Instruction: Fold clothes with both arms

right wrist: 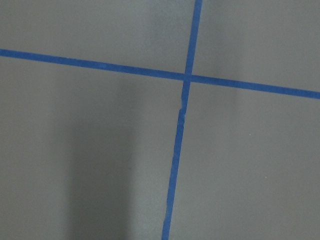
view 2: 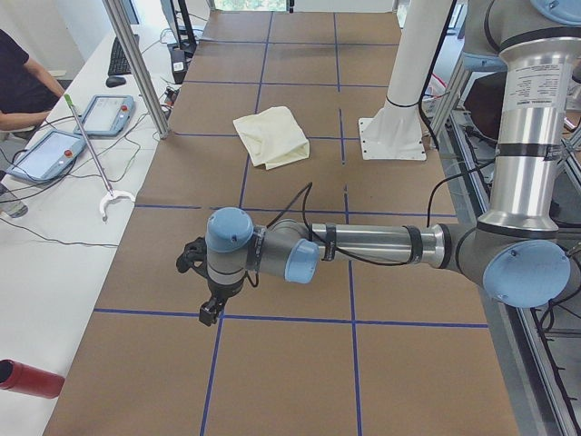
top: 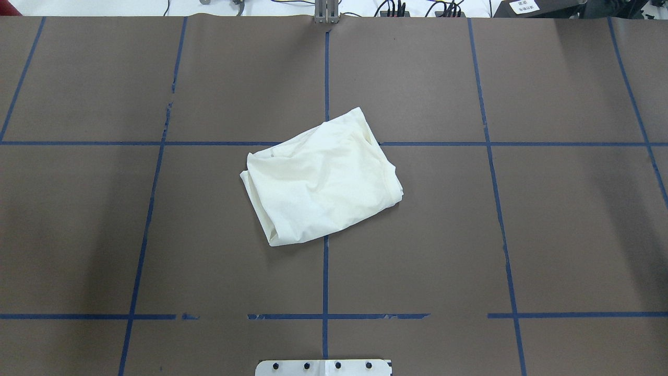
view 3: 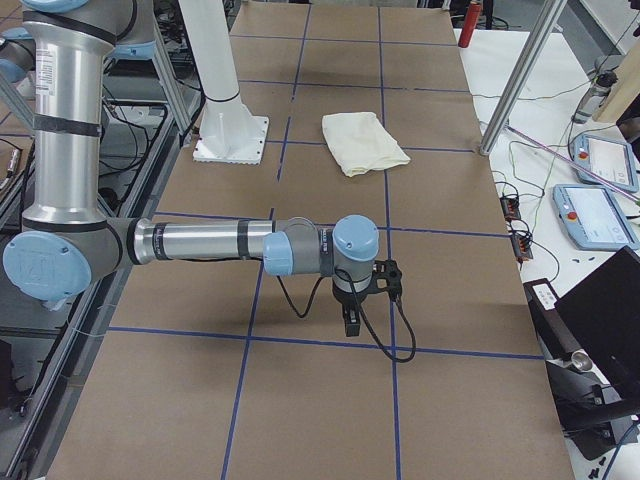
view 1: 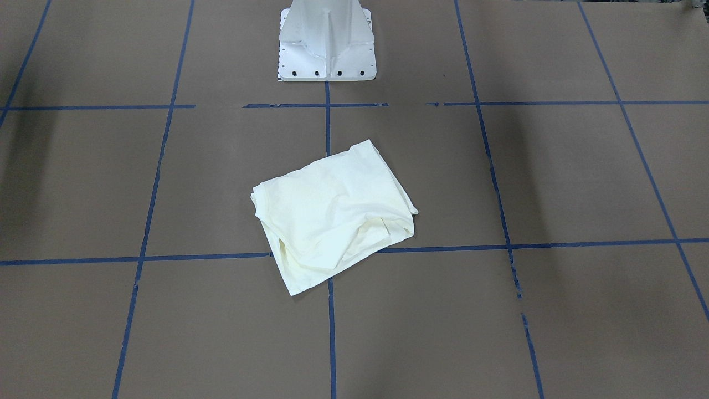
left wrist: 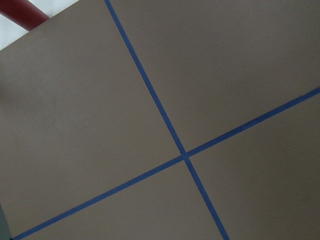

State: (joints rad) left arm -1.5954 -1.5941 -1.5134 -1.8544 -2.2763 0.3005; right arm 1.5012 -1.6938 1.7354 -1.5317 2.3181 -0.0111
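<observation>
The clothes point(view 1: 332, 216) are one cream-white shirt folded into a rumpled rectangle at the table's middle, plain side up, also seen from overhead point(top: 323, 180) and in both side views point(view 2: 272, 136) point(view 3: 365, 142). No print shows. Both arms are stretched out low over the table's ends, far from the shirt. The left gripper point(view 2: 211, 313) points down over a blue tape crossing, and the right gripper point(view 3: 352, 325) hangs the same way at the opposite end. Whether either is open or shut I cannot tell. Both wrist views show brown table and tape lines, and the left one also a red cylinder and a white surface past the table's edge.
The white pedestal base point(view 1: 327, 41) stands at the robot's side of the table point(top: 78, 235). A red cylinder point(view 2: 27, 377) lies beside the table's left end. A seated person point(view 2: 18, 82), control tablets point(view 2: 104, 113) point(view 3: 595, 215) and metal posts point(view 2: 136, 64) line the operators' side.
</observation>
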